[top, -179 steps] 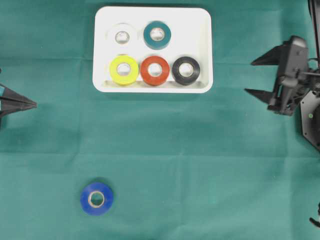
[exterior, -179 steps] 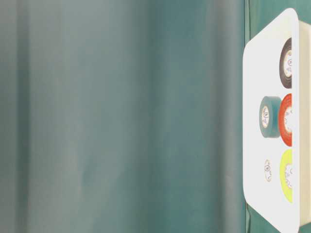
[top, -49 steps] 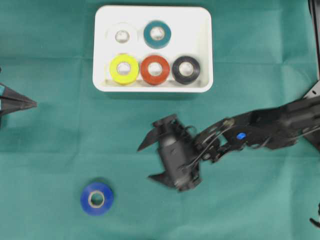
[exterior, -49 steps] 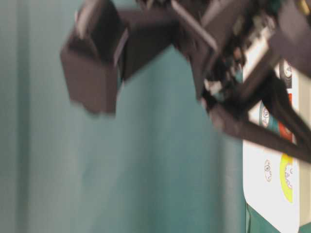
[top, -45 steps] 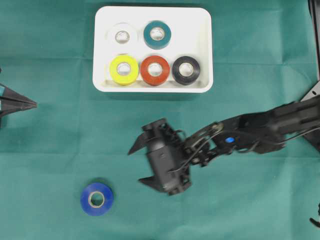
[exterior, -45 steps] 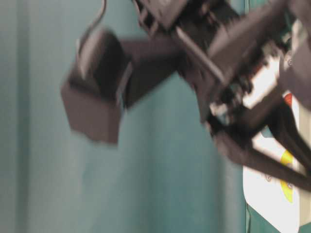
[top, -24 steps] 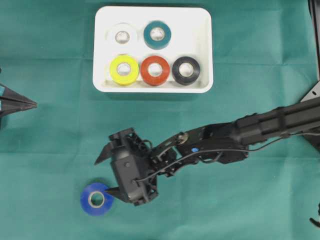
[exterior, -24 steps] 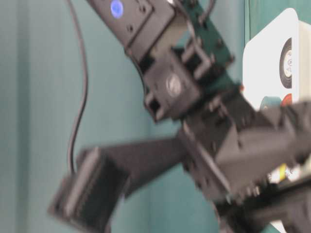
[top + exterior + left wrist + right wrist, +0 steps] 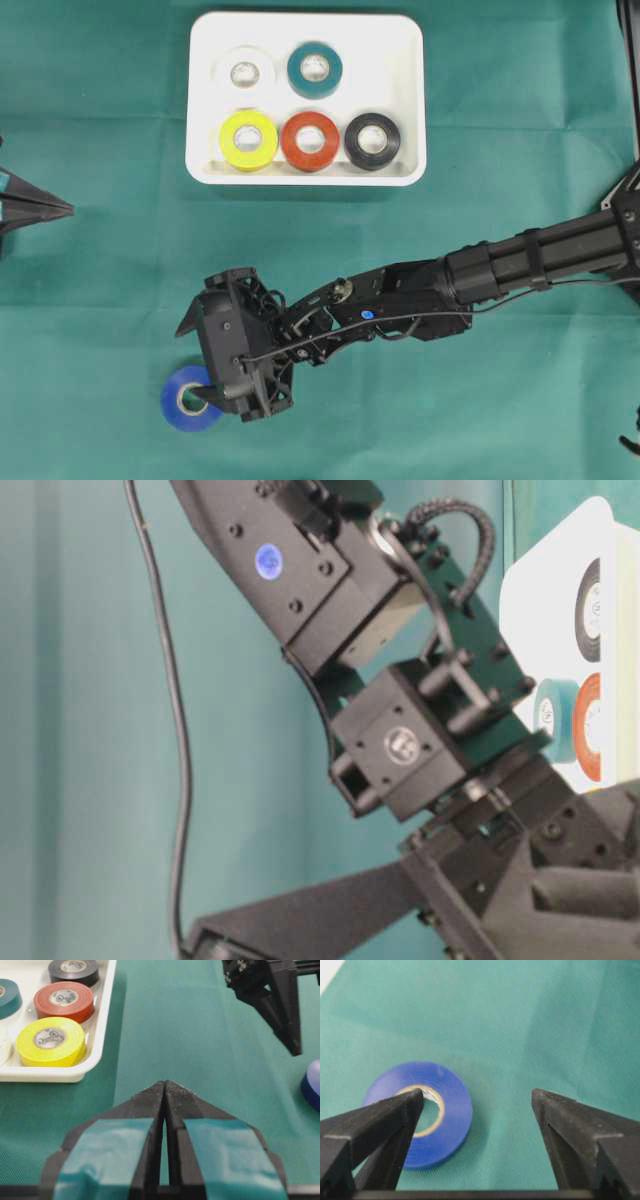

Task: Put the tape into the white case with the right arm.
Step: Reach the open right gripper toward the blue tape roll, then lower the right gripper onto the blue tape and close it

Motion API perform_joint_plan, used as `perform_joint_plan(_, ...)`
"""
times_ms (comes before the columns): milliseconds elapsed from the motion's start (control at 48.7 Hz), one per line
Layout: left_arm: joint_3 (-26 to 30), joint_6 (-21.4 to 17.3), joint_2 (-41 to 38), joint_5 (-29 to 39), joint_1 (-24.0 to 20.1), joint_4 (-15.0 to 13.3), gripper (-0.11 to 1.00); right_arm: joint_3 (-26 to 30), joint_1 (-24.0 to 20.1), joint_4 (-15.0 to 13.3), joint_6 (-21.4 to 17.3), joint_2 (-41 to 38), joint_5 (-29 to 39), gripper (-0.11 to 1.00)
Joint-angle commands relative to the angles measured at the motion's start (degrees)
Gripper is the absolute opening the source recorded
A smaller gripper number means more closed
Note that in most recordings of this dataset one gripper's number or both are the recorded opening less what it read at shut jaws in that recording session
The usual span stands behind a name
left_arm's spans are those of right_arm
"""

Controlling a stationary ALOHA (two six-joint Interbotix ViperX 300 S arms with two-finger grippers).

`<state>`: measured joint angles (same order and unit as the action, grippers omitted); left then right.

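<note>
Right arm (image 9: 480, 278) has swung from the table's right edge across to the blue tape (image 9: 186, 402); left arm has not stirred.

My right gripper (image 9: 477, 1105) hangs over the roll with jaws spread wide and off-centre: one finger sits over its core, the other over bare cloth. Nothing gripped yet. The tape lies flat on the green cloth (image 9: 100, 280), well apart from the white case (image 9: 405, 60), which holds five rolls. Left gripper (image 9: 165, 1092) parked, jaws together. Grasp, carry and drop all remain, I judge.
</note>
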<state>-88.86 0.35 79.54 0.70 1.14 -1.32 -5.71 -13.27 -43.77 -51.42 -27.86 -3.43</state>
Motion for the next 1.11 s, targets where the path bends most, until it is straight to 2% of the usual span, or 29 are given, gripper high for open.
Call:
perform_joint_plan(0,0.7,0.0,-0.4,-0.3,-0.2,0.0,0.00,2.0,-0.9,0.4,-0.2,0.6,1.3,0.67)
perform_joint_plan(185,0.7,0.0,-0.4,-0.3,-0.2,-0.1,0.00,5.7,-1.8,1.7,-0.3,-2.9,3.3,0.67)
perform_joint_plan(473,0.7,0.0,-0.4,-0.3,-0.1,0.0,0.00,10.0,-3.2,5.8,-0.3,-6.1,10.5,0.67)
perform_joint_plan(822,0.7,0.0,-0.4,-0.3,-0.2,-0.1,0.00,11.6,-3.3,9.1,-0.2,-7.8,14.6,0.67)
perform_joint_plan(1089,0.6,0.0,-0.4,-0.3,-0.2,-0.1,0.00,11.8,-3.3,9.5,-0.2,-8.3,16.1,0.67)
